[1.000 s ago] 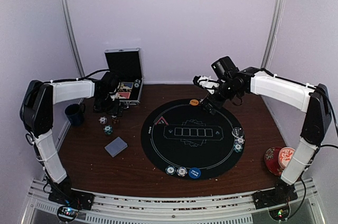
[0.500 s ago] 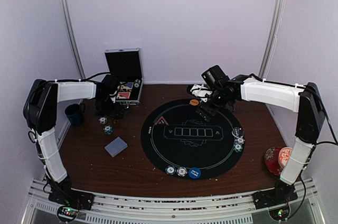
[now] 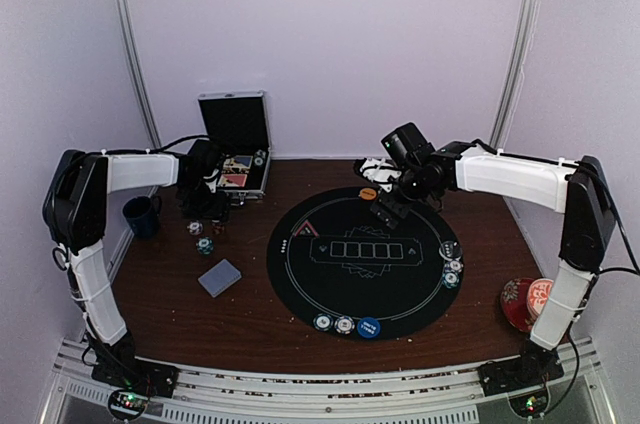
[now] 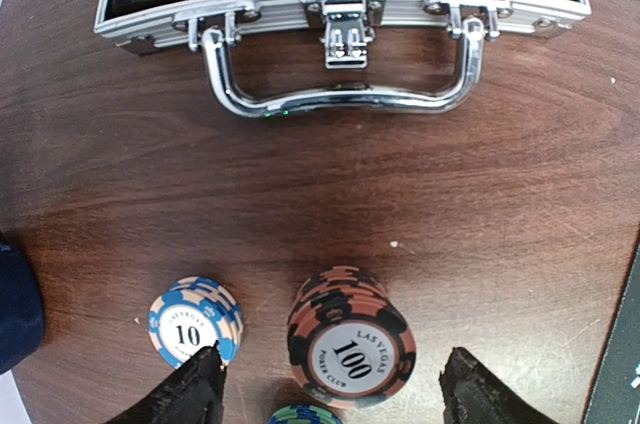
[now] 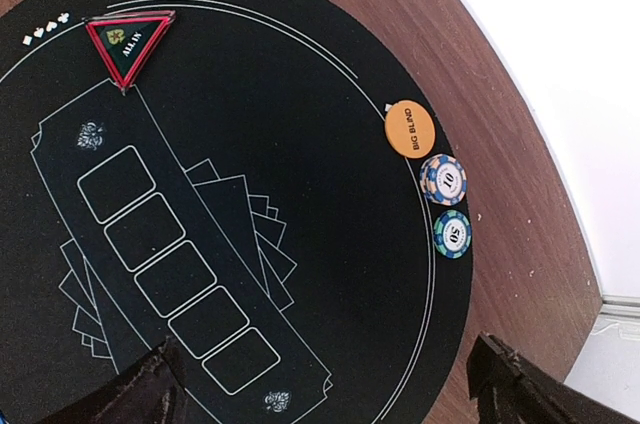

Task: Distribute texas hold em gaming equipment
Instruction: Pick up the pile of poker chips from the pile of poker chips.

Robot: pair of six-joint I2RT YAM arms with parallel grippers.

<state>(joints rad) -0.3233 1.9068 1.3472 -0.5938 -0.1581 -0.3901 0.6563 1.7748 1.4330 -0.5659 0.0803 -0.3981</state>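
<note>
Poker chips (image 4: 350,349) beside the case (image 4: 340,4) — loose between parted jaws of the left gripper (image 4: 332,374); right gripper (image 5: 325,344) gapes, empty.

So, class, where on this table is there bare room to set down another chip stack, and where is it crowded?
Free: the wood between the grey-blue card deck and the round black mat; the mat's printed centre. Crowded: before the silver metal case, where chip stacks sit under the left claw.
</note>
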